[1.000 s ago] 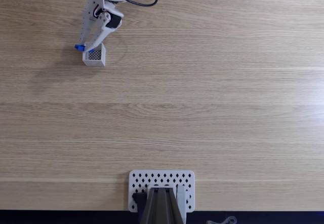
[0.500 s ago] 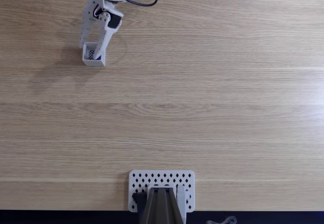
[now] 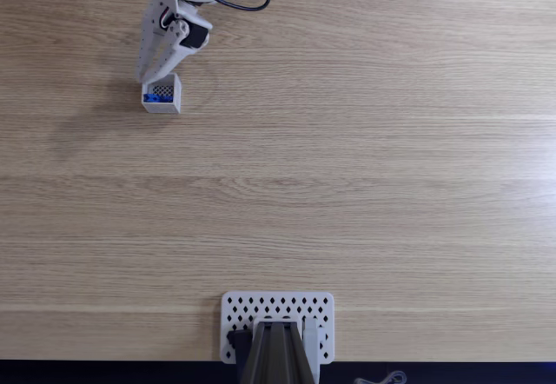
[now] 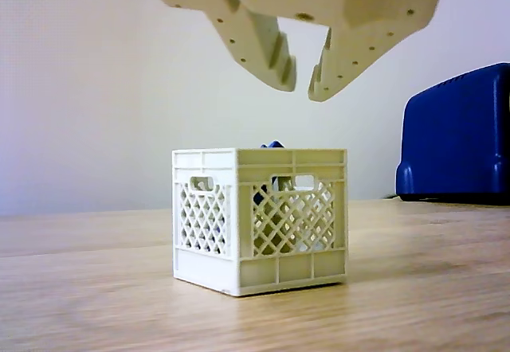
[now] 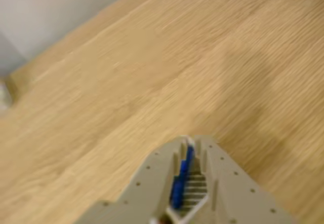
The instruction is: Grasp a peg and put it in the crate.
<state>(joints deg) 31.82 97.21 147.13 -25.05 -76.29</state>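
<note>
Hovering just above the crate (image 4: 260, 223), the gripper (image 4: 303, 72) has its fingers a little apart and grips nothing. The peg (image 3: 155, 98) lies inside the crate, near the table's eleven o'clock corner in the fixed view; in the side view its blue tip (image 4: 273, 145) pokes just over the rim, directly at six o'clock from the fingertips. Its long axis looks steeply tilted, leaning on a wall, so the remaining move is probably a straight lift away.

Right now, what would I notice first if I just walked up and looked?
Probably the little white crate standing on the wooden table, with a bright blue peg poking up inside it. Right above it hangs the gripper, its jaws a little apart and empty. Off to the right sits a big blue box.
</note>
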